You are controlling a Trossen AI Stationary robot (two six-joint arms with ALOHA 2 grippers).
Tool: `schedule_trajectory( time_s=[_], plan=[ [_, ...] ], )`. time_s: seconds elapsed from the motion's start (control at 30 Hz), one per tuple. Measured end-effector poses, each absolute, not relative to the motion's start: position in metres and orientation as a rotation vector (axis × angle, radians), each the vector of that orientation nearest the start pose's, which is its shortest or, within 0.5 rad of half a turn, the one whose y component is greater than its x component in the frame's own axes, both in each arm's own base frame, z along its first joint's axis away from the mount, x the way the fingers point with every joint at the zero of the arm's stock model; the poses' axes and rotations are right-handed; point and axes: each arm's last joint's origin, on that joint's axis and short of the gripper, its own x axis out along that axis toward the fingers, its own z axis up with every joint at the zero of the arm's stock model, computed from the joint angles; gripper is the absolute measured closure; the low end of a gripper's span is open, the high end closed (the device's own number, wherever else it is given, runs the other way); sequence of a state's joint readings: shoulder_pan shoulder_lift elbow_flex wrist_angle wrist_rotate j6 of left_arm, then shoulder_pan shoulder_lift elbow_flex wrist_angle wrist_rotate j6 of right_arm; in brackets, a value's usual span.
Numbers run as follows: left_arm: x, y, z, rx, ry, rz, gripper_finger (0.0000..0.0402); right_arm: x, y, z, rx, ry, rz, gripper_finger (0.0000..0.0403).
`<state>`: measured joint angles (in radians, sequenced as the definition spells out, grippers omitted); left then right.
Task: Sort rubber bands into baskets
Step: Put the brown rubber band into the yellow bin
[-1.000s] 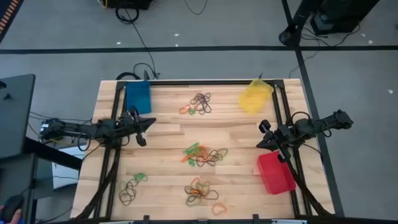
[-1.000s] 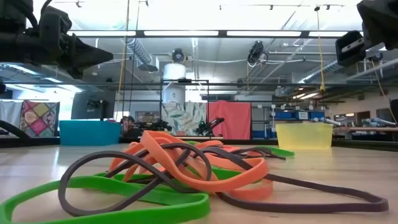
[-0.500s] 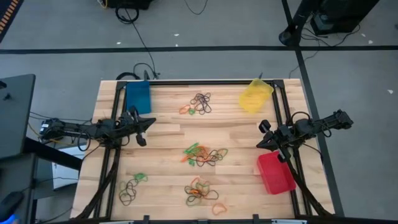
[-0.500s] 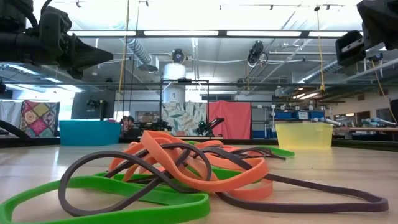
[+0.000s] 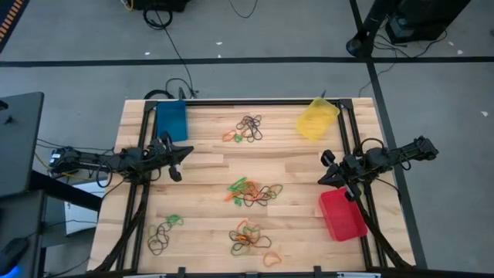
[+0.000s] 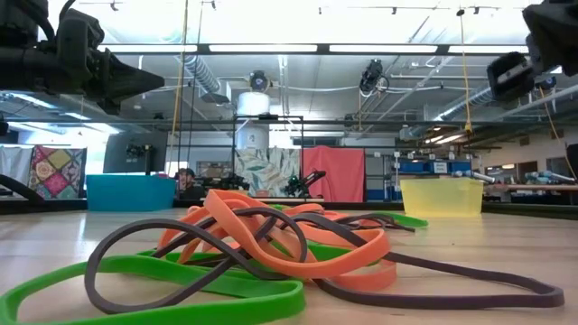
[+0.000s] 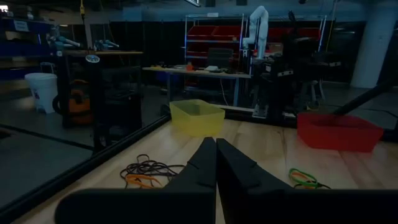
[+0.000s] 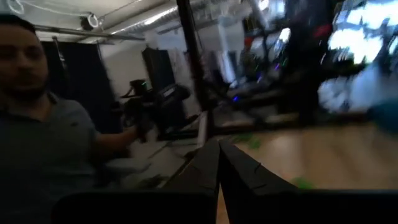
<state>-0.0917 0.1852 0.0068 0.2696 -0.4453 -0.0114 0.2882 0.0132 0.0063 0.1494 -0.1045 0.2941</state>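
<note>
Right wrist view badly smeared: bench (image 5: 208, 174) surface and a few green blurs only, bands not separable there. A person in a grey shirt (image 8: 43, 143) sits beyond the bench edge. Low view: nearest heap of rubber bands (image 6: 262, 253) fills the foreground and blocks most of the bench behind; red basket not seen in it.

Left gripper (image 5: 182, 154) hangs over the bench's left side, just below the blue basket (image 5: 170, 120), fingers pressed together, holding nothing (left wrist view: tips meet). Right gripper (image 5: 329, 174) over the right side, just above the red basket (image 5: 342, 214), fingers also closed, empty.

Bands, all loose on the bench, none seen in baskets: dark + orange clump (image 5: 247, 128) at far centre betw. blue and yellow basket (image 5: 316, 119); mixed clump (image 5: 253, 191) mid-bench; green/dark group (image 5: 164, 233) near left; orange/green/dark pile (image 5: 250, 239) near centre.

Black cables (image 5: 174, 46) on floor beyond the bench.
</note>
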Motion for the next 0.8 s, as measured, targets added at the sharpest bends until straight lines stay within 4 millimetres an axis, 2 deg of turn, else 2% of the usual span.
schedule_trajectory(
  time_s=[0.13,0.33,0.57,0.7,0.8],
  plan=[
    [0.106,0.003,0.176,-0.036,-0.091,0.353,0.0396,0.091,0.033,0.18,0.403,-0.054,0.493,0.038],
    [0.106,0.003,0.176,-0.036,-0.091,0.353,0.0396,0.091,0.033,0.18,0.473,-0.035,0.501,0.038],
    [0.106,0.003,0.182,-0.051,-0.146,0.352,0.0396,0.091,0.032,0.18,0.431,-0.053,0.486,0.038],
    [0.105,0.003,0.187,-0.067,-0.202,0.351,0.0396,0.091,0.03,0.185,0.33,-0.138,0.422,0.038],
    [0.105,0.003,0.189,-0.115,-0.226,0.345,0.0396,0.091,0.029,0.189,0.318,-0.193,0.383,0.038]
  ],
)
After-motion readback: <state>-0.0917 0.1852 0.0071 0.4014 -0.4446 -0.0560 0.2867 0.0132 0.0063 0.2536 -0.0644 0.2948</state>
